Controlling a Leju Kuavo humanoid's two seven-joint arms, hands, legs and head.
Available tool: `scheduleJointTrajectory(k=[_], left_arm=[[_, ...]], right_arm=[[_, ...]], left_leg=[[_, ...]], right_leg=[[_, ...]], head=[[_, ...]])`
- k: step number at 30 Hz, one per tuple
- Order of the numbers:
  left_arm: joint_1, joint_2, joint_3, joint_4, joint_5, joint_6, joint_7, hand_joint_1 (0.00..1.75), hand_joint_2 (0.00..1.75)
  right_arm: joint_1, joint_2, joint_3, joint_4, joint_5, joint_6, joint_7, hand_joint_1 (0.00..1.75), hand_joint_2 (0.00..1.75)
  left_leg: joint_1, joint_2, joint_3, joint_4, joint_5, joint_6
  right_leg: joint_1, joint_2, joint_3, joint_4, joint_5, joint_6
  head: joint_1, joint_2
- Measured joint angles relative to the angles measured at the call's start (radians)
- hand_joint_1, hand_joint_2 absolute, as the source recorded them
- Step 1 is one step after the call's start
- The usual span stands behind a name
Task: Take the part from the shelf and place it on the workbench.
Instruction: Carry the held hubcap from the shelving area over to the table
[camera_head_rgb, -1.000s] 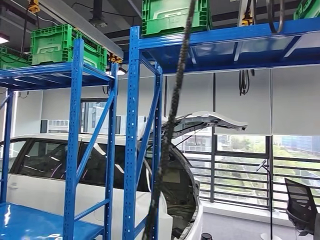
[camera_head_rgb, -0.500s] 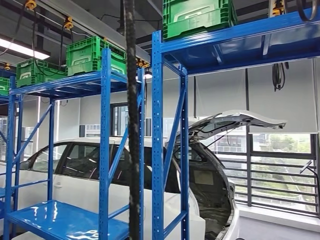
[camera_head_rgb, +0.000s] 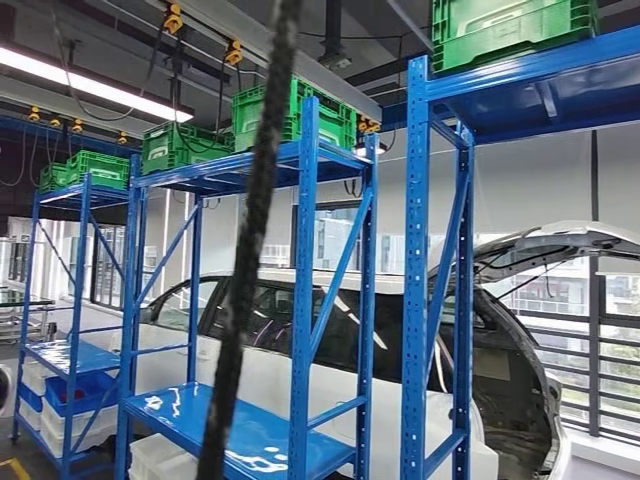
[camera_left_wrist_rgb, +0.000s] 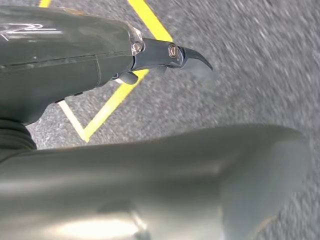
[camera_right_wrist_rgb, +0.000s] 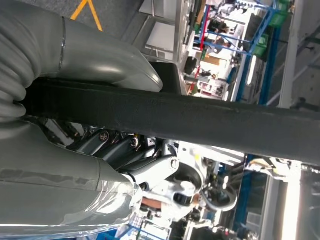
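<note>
While the blue shelving (camera_head_rgb: 305, 300) stands ahead, the long black part (camera_head_rgb: 249, 250) rises steeply in front of it, its long axis running out of the right hand (camera_right_wrist_rgb: 113, 165), whose fingers wrap it. Left hand (camera_left_wrist_rgb: 113, 55): grasp state unclear.

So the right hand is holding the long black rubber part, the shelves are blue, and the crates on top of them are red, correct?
Not quite. The crates on top of the blue shelves are green, not red, as the head view shows. The rest holds: in the right wrist view the right hand grips the long black rubber part.
</note>
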Motion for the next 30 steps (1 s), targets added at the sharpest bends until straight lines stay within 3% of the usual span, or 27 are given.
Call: scheduleJointTrajectory(k=[1,3,4,5,6,8,10,11,13,15,17,19,20,21,23,25,26,28,30], left_arm=[[-0.002,0.003,0.002,0.000,0.000,0.002,0.002,0.00,1.75],[-0.008,0.008,0.006,0.000,-0.004,0.004,0.006,0.00,1.75],[-0.009,0.009,0.007,0.000,-0.006,0.002,0.006,0.00,1.75],[-0.009,0.010,0.007,0.000,-0.011,-0.001,0.004,0.00,1.75],[-0.009,0.011,0.007,0.000,-0.015,-0.004,0.000,0.00,1.75],[-0.010,0.011,0.007,0.000,-0.020,-0.012,-0.008,0.00,1.75],[-0.013,0.012,0.008,0.000,-0.021,-0.016,-0.013,0.00,1.75],[-0.013,0.012,0.008,0.000,-0.023,-0.017,-0.015,0.00,1.75],[-0.008,0.014,0.008,0.000,-0.026,-0.019,-0.017,0.00,1.75],[-0.005,0.015,0.008,0.000,-0.030,-0.021,-0.019,0.00,1.75],[-0.010,0.015,0.008,0.000,-0.031,-0.022,-0.021,0.00,1.75],[-0.012,0.014,0.008,0.000,-0.031,-0.024,-0.021,0.00,1.75],[-0.011,0.014,0.008,0.000,-0.032,-0.025,-0.021,0.00,1.75],[-0.009,0.014,0.008,0.000,-0.033,-0.025,-0.021,0.00,1.75],[-0.008,0.013,0.008,0.000,-0.035,-0.025,-0.019,0.00,1.75],[-0.012,0.009,0.008,0.000,-0.038,-0.024,-0.014,0.00,1.75],[-0.012,0.007,0.008,0.000,-0.041,-0.023,-0.010,0.00,1.75],[-0.006,0.002,0.008,0.000,-0.047,-0.022,-0.002,0.00,1.75],[-0.001,-0.002,0.008,0.000,-0.054,-0.022,0.005,0.00,1.75]], right_arm=[[0.001,-0.001,-0.004,0.000,0.002,0.000,-0.001,1.75,1.75],[0.001,-0.005,-0.010,0.001,0.005,0.000,-0.002,1.75,1.75],[0.001,-0.006,-0.012,0.002,0.007,0.001,-0.002,1.75,1.75],[0.001,-0.007,-0.013,0.003,0.010,0.002,-0.001,1.75,1.75],[0.000,-0.008,-0.014,0.004,0.012,0.004,0.000,1.75,1.75],[-0.003,-0.008,-0.017,0.003,0.016,0.006,0.001,1.75,1.75],[-0.006,-0.008,-0.021,0.003,0.018,0.007,0.002,1.75,1.75],[-0.007,-0.008,-0.023,0.003,0.018,0.007,0.003,1.75,1.75],[-0.010,-0.007,-0.024,0.002,0.019,0.007,0.006,1.75,1.75],[-0.011,-0.005,-0.025,0.002,0.018,0.007,0.008,1.75,1.75],[-0.009,-0.005,-0.025,0.001,0.018,0.007,0.009,1.75,1.75],[-0.004,-0.005,-0.026,0.002,0.018,0.008,0.010,1.75,1.75],[-0.002,-0.005,-0.025,0.003,0.018,0.009,0.010,1.75,1.75],[-0.001,-0.004,-0.025,0.003,0.018,0.009,0.010,1.75,1.75],[0.000,-0.004,-0.026,0.003,0.018,0.010,0.010,1.75,1.75],[0.000,-0.004,-0.026,0.002,0.019,0.011,0.011,1.75,1.75],[0.000,-0.003,-0.026,0.002,0.019,0.012,0.012,1.75,1.75],[0.000,-0.003,-0.026,0.002,0.019,0.015,0.014,1.75,1.75],[-0.002,-0.003,-0.026,0.001,0.019,0.018,0.014,1.75,1.75]], left_leg=[[-0.001,-0.009,-0.002,0.000,0.002,0.005],[-0.006,-0.033,-0.005,0.000,0.005,0.012],[-0.010,-0.046,-0.006,0.000,0.007,0.015],[-0.014,-0.059,-0.006,0.000,0.008,0.017],[-0.018,-0.072,-0.006,0.000,0.009,0.018],[-0.023,-0.098,-0.007,0.001,0.013,0.020],[-0.021,-0.122,-0.013,0.002,0.018,0.016],[-0.018,-0.133,-0.018,0.001,0.021,0.012],[-0.015,-0.144,-0.025,0.001,0.024,0.002],[-0.018,-0.106,-0.044,0.036,-0.006,-0.007],[-0.013,-0.054,-0.092,0.144,-0.070,-0.019],[-0.002,-0.035,-0.134,0.246,-0.108,-0.033],[0.004,-0.030,-0.133,0.252,-0.101,-0.039],[0.009,-0.023,-0.113,0.220,-0.078,-0.046],[0.013,0.017,-0.045,0.097,-0.022,-0.060],[0.009,0.050,-0.007,0.021,-0.001,-0.051],[0.005,0.051,-0.007,0.015,-0.006,-0.041],[0.004,0.030,-0.012,0.014,-0.003,-0.018],[0.004,0.011,-0.014,0.013,0.001,-0.003]], right_leg=[[-0.001,0.029,-0.024,0.057,-0.033,0.001],[0.000,0.055,-0.085,0.191,-0.089,-0.003],[0.001,0.059,-0.103,0.228,-0.095,-0.006],[0.003,0.062,-0.104,0.227,-0.080,-0.012],[0.006,0.069,-0.087,0.187,-0.049,-0.020],[0.013,0.112,-0.028,0.054,0.022,-0.045],[0.018,0.150,0.007,-0.028,0.053,-0.060],[0.019,0.151,0.011,-0.039,0.052,-0.061],[0.018,0.127,0.016,-0.054,0.057,-0.058],[0.011,0.101,0.020,-0.069,0.065,-0.056],[0.009,0.071,0.020,-0.075,0.068,-0.056],[0.008,0.039,0.019,-0.074,0.067,-0.055],[0.007,0.026,0.018,-0.073,0.066,-0.052],[0.004,0.013,0.019,-0.071,0.064,-0.049],[0.002,-0.009,0.019,-0.061,0.055,-0.034],[0.005,-0.027,0.018,-0.050,0.046,-0.017],[0.008,-0.035,0.019,-0.048,0.044,-0.011],[0.005,-0.047,0.024,-0.050,0.041,-0.002],[-0.002,-0.014,0.014,-0.019,0.011,0.005]], head=[[0.000,0.000],[0.000,0.000],[0.000,0.000],[0.000,0.000],[0.000,0.000],[0.000,0.000],[0.000,0.000],[0.000,0.000],[0.001,0.000],[0.001,0.000],[0.002,0.000],[0.002,0.000],[0.002,0.000],[0.002,0.000],[0.002,0.000],[0.001,0.000],[0.001,0.000],[0.001,0.000],[0.001,0.000]])
